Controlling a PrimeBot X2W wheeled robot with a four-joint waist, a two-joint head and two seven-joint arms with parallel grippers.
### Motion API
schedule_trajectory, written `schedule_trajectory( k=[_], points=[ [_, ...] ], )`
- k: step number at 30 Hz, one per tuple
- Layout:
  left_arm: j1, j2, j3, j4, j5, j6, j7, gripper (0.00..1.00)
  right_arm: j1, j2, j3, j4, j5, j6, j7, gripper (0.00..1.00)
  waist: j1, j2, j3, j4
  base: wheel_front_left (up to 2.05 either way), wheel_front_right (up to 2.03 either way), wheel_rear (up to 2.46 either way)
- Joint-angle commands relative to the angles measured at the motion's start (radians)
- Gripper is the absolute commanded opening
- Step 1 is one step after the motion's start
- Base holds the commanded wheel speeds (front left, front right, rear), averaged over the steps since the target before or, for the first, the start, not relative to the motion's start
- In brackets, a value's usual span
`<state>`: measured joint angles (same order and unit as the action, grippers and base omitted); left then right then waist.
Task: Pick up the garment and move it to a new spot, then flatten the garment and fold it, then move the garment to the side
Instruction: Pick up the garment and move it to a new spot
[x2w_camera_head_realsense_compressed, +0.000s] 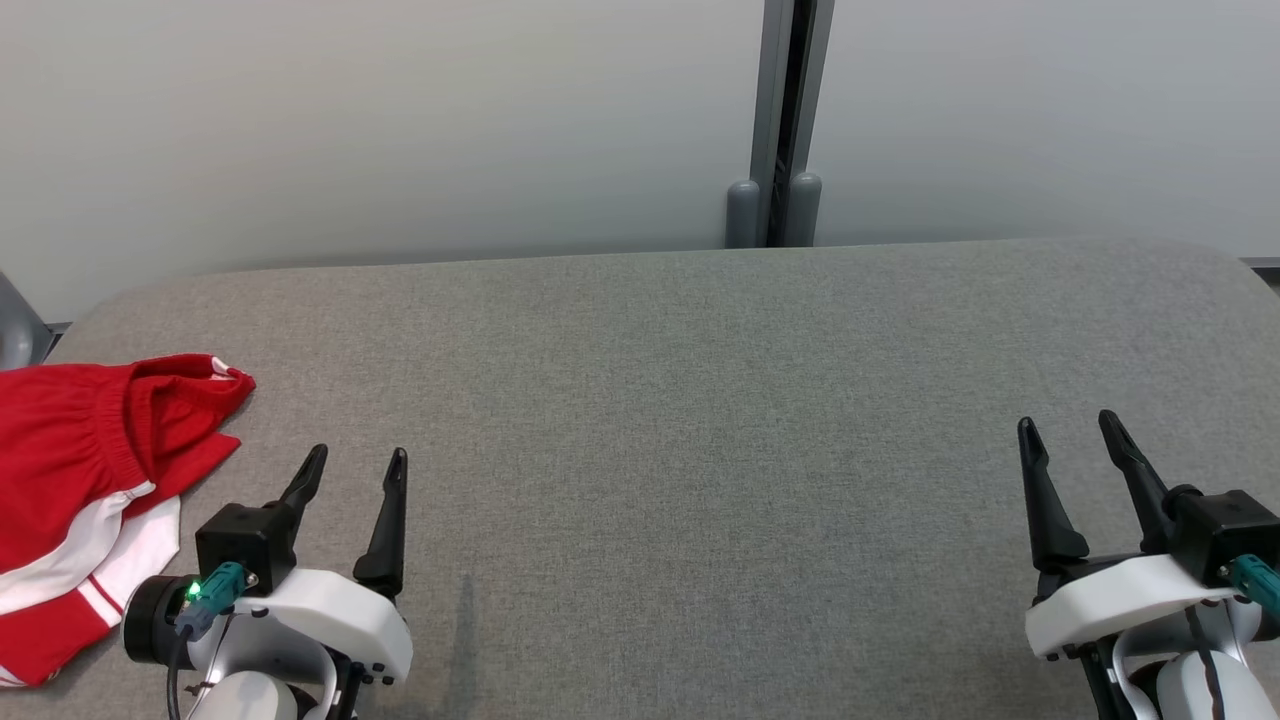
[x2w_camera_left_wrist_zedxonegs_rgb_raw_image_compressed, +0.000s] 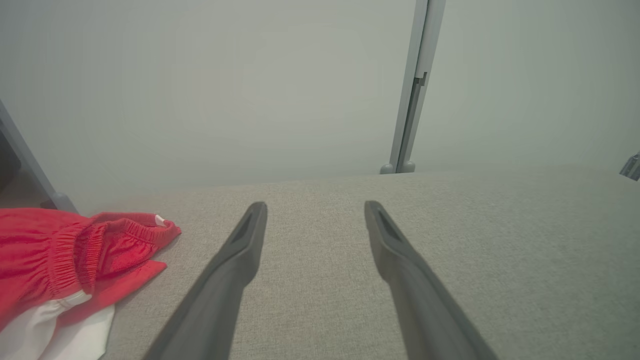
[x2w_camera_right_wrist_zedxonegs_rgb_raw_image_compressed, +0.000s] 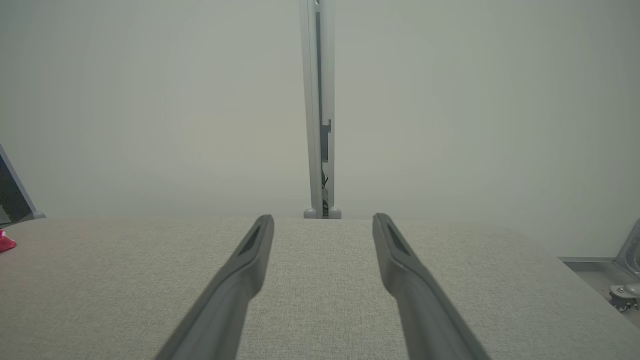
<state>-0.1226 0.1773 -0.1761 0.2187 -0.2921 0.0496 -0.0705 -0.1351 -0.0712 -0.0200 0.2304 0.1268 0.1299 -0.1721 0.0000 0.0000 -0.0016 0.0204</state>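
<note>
At the left edge of the grey worktop (x2w_camera_head_realsense_compressed: 700, 450) lie the red shorts (x2w_camera_head_realsense_compressed: 80, 480), in a loose heap. They have white bands with thin red lines and a stretchy, bunched waistband. Part of the shorts runs off the left side of the head view.

The left claw (x2w_camera_head_realsense_compressed: 358, 455) is at the near side of the worktop, just to the right of the shorts. Its two dark fingers stand apart and hold nothing. They point away from the robot, toward the pale wall (x2w_camera_head_realsense_compressed: 400, 120). The shorts are near this claw but do not touch it, and a strip of bare grey cloth shows between them. In the left wrist view the shorts (x2w_camera_left_wrist_zedxonegs_rgb_raw_image_compressed: 60, 255) lie off to the left of the fingers, not between them.

The right claw (x2w_camera_head_realsense_compressed: 1068, 422) is far over on the right side of the worktop, well apart from the shorts. Its fingers also stand apart with nothing in them. In the right wrist view a tiny red bit of the shorts (x2w_camera_right_wrist_zedxonegs_rgb_raw_image_compressed: 6, 242) peeks in at the left edge.

A grey post (x2w_camera_head_realsense_compressed: 780, 120) stands behind the worktop, splitting the wall in two.
</note>
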Motion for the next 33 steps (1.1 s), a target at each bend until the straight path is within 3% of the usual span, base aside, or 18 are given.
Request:
schedule_trajectory(
  k=[1,17,33],
  points=[
    [-0.011,0.005,0.005,0.002,-0.003,0.002,0.003,1.00,-0.002,-0.002,-0.005,-0.006,0.002,0.001,-0.002,1.00,0.0000,0.0000,0.001,0.000,0.00,0.00,0.00],
    [-0.033,0.008,-0.003,0.015,-0.018,0.013,-0.002,1.00,0.005,0.012,-0.022,-0.016,0.007,0.001,0.003,1.00,0.0000,0.0000,0.009,0.027,0.00,0.00,0.00],
    [-0.069,0.006,0.031,0.047,-0.059,0.028,-0.055,1.00,-0.020,0.010,0.033,-0.033,0.012,0.001,0.016,1.00,0.0000,0.0000,0.040,0.283,0.00,0.00,0.00]
  ],
)
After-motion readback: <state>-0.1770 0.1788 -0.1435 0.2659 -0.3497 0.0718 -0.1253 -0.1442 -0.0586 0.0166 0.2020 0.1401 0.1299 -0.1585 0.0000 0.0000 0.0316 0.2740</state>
